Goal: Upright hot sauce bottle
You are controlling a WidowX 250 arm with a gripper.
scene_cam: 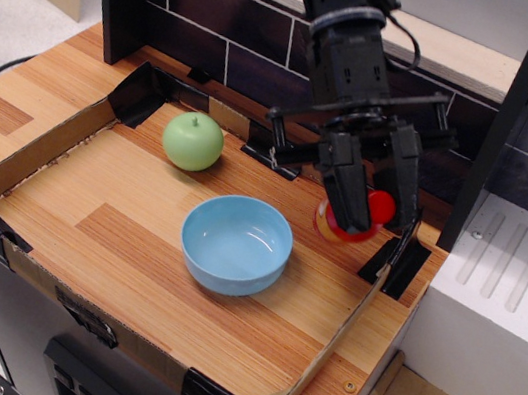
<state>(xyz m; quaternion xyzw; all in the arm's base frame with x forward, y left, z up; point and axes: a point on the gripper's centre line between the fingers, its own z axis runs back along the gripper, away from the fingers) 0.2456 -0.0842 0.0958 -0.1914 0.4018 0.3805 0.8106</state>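
Observation:
The hot sauce bottle [378, 208] is red, and an orange-yellow band of its label shows low down by its base. It is held tilted well over at the back right of the cardboard tray [49, 146], with its base up in the air above the tray floor. My gripper [377, 223] comes down from above with a black finger on each side of the bottle and is shut on it. The fingers hide most of the bottle's body.
A blue bowl [236, 244] sits in the tray's middle, just left of the bottle. A green apple [192, 141] lies at the back left. A black post [499, 125] and a white appliance [506, 299] stand to the right, and a dark tiled wall stands behind.

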